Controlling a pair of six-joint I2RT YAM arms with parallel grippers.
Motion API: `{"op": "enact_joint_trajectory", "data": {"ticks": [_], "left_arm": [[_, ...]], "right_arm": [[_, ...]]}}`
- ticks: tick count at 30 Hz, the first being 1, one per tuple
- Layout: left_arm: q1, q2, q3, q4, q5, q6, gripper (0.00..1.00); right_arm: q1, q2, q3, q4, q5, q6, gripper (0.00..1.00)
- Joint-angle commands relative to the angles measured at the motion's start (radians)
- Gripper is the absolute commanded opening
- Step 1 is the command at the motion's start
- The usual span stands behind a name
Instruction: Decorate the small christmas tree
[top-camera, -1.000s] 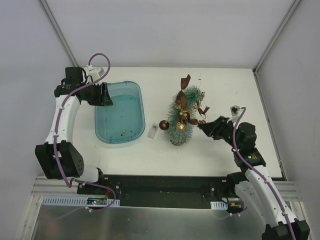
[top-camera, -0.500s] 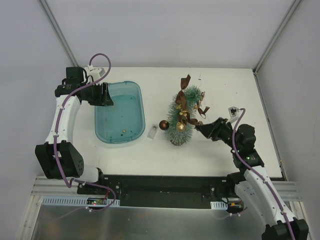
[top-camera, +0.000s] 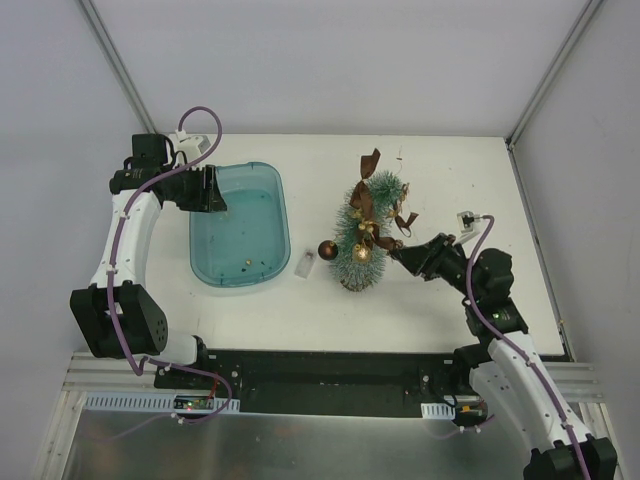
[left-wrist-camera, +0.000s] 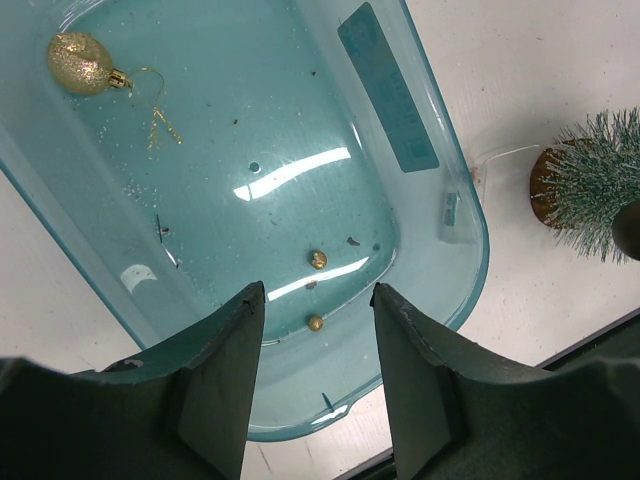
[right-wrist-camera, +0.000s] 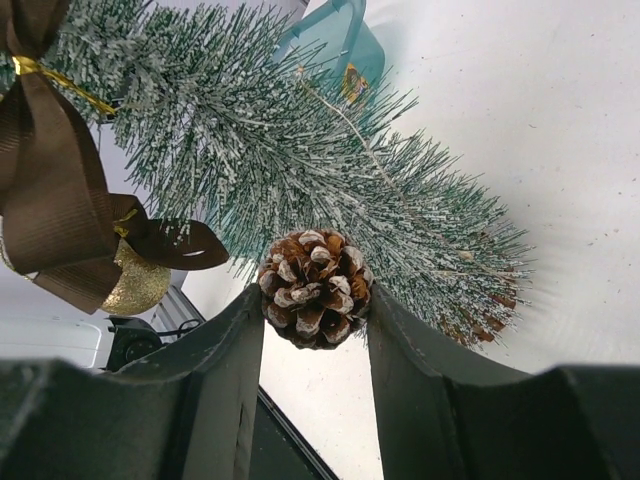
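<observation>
Right tool: clamped on 1 pinecone, just beside small christmas tree.
Left tool: jaws apart, empty, above teal tray.
Tray contents: 1 gold bauble, 2 small gold beads.

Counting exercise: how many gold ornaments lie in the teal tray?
3: a glittery gold bauble at one end of the teal tray, and two small gold beads near the other end. The left jaws may hide more.
</observation>
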Motion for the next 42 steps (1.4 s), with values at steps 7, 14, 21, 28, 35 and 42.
{"op": "enact_joint_trajectory", "data": {"ticks": [7, 14, 21, 28, 35, 42], "left_arm": [[-0.011, -0.041, 0.007, -0.006, 0.023, -0.018, 0.47], [-0.046, -0.038, 0.002, -0.006, 0.023, -0.014, 0.47], [-0.058, -0.038, 0.001, -0.006, 0.02, -0.015, 0.47], [-0.06, -0.049, -0.007, -0.006, 0.023, -0.014, 0.47], [-0.058, -0.051, -0.005, -0.006, 0.022, -0.015, 0.47], [-0.06, -0.052, -0.007, -0.006, 0.018, -0.015, 0.47]], "right_arm": [[0.042, 0.048, -0.004, 0.118, -0.006, 0.019, 0.08], [0.072, 0.023, -0.002, 0.082, 0.031, -0.003, 0.08], [0.09, -0.01, -0.017, 0.079, 0.053, 0.019, 0.08], [0.114, -0.029, -0.057, 0.085, 0.092, 0.01, 0.1], [0.139, -0.001, -0.06, 0.105, 0.134, -0.006, 0.15], [0.162, 0.034, -0.051, 0.153, 0.143, -0.004, 0.23]]}}
